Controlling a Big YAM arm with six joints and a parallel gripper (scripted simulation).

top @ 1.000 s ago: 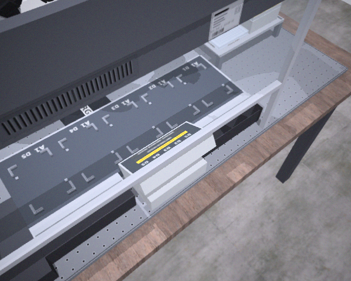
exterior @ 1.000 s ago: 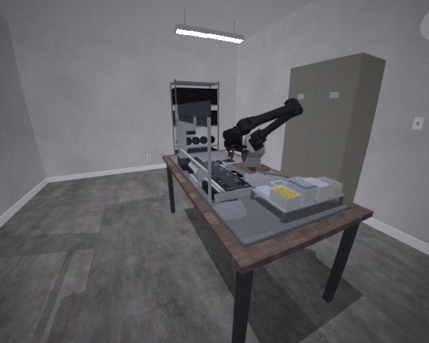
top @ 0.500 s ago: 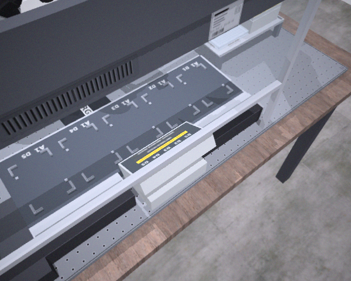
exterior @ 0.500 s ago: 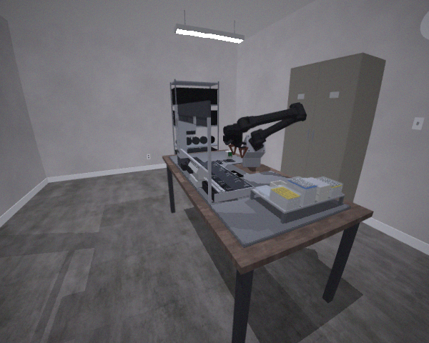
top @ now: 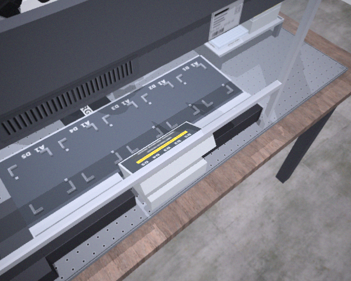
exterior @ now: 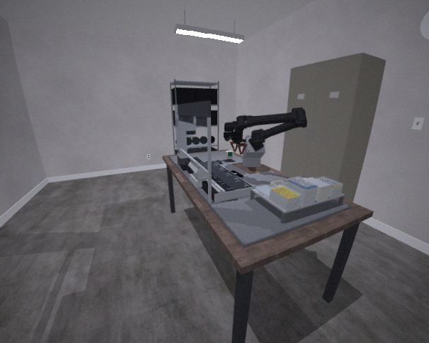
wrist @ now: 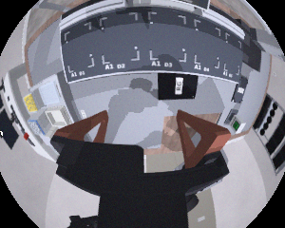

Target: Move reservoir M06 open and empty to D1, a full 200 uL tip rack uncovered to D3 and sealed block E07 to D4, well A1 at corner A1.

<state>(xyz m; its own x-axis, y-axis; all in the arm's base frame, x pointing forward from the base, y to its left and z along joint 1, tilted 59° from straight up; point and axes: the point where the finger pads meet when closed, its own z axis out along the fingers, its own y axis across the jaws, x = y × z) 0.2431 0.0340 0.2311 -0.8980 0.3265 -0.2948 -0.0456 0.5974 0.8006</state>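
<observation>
- Table [exterior: 266,248], wooden-topped, carries the whole setup.
- Deck [top: 79,157] shows bracket positions D1 to D5, all bare of labware.
- SHELF [exterior: 310,212] at the table's near end in the exterior view holds the labware, including a yellow tip rack [exterior: 284,192] and a blue-rimmed one [exterior: 302,181].
- Arm [exterior: 270,119] folds back over its base.
- Gripper [exterior: 239,147] hangs fully spread and holds nothing, well apart from the SHELF, above the black regrip nest [wrist: 177,85].

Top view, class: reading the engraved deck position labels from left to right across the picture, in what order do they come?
D5 → D4 → D3 → D2 → D1. All five bracketed positions hold no labware.
</observation>
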